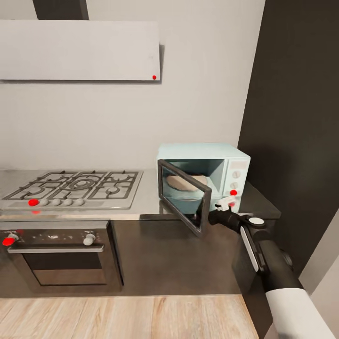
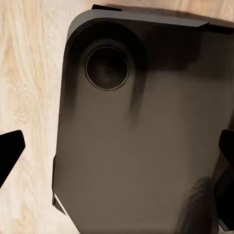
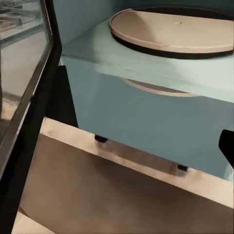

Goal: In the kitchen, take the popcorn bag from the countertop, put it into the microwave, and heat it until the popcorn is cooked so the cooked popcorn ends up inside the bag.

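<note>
From the head camera I scanned from the left: the gas hob (image 1: 75, 188) and the oven (image 1: 61, 252) under it, then the grey surface (image 1: 147, 200), then the microwave (image 1: 203, 176) standing on it with its door (image 1: 184, 200) swung open toward me. I could not find the popcorn bag anywhere on that surface, so I could not say where it sat. Inside the microwave I made out just a tan round turntable (image 3: 170, 31), and whether anything rested on it was beyond me. Going by the task's wording, I judged a bag of popcorn would be light and soft, likely to crumple under a hard squeeze, so I would have taken it around the body below the top edge with moderate force. My right end effector (image 1: 225, 203) hung just beside the door's free edge, near the control panel (image 1: 235, 181); I could not tell whether its fingers were apart or together. The left wrist camera showed dark finger tips (image 2: 9, 153) spread wide over the robot's own dark base (image 2: 141, 126) and wood floor (image 2: 29, 73), so that end effector was apart and empty.
</note>
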`<state>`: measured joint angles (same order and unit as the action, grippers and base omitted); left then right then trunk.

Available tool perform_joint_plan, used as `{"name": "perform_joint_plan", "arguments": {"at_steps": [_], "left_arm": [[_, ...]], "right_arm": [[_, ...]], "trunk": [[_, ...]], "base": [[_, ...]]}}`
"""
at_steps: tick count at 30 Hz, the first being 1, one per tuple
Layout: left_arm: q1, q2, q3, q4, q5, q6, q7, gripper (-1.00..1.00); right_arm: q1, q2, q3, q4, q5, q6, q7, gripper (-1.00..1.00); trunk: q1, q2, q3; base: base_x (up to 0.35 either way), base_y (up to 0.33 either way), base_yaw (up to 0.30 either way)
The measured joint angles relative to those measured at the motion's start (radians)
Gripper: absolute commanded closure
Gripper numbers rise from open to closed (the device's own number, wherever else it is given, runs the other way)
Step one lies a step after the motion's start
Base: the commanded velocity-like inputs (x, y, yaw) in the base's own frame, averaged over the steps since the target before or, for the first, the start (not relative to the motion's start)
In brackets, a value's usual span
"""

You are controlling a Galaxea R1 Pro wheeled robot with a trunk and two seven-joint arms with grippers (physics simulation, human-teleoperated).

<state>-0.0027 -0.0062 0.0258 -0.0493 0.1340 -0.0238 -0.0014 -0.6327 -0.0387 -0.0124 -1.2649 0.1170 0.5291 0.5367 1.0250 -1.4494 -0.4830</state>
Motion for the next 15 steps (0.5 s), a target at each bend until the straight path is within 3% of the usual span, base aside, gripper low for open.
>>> {"name": "perform_joint_plan", "arguments": {"at_steps": [3, 7, 11, 15], "left_arm": [[0.0, 0.0, 0.0, 0.0, 0.0, 0.0, 0.0, -1.0], [0.0, 0.0, 0.0, 0.0, 0.0, 0.0, 0.0, -1.0], [0.0, 0.001, -0.001, 0.0, -0.001, 0.0, 0.0, -1.0], [0.0, 0.001, -0.001, 0.0, -0.001, -0.001, -0.001, -1.0]], "right_arm": [[0.0, -0.002, 0.0, 0.0, 0.0, 0.0, 0.0, -1.0], [0.0, -0.005, 0.0, 0.0, -0.001, 0.0, 0.005, -1.0], [0.0, -0.007, -0.001, -0.001, 0.001, 0.001, 0.111, -1.0], [0.0, -0.008, 0.0, -0.001, 0.0, 0.002, 0.171, -1.0]], "trunk": [[0.0, 0.0, 0.0], [0.0, 0.0, 0.0], [0.0, 0.0, 0.0], [0.0, 0.0, 0.0]], "base": [[0.0, 0.246, 0.0], [0.0, 0.037, 0.0], [0.0, 0.003, 0.0], [0.0, 0.0, 0.0]]}}
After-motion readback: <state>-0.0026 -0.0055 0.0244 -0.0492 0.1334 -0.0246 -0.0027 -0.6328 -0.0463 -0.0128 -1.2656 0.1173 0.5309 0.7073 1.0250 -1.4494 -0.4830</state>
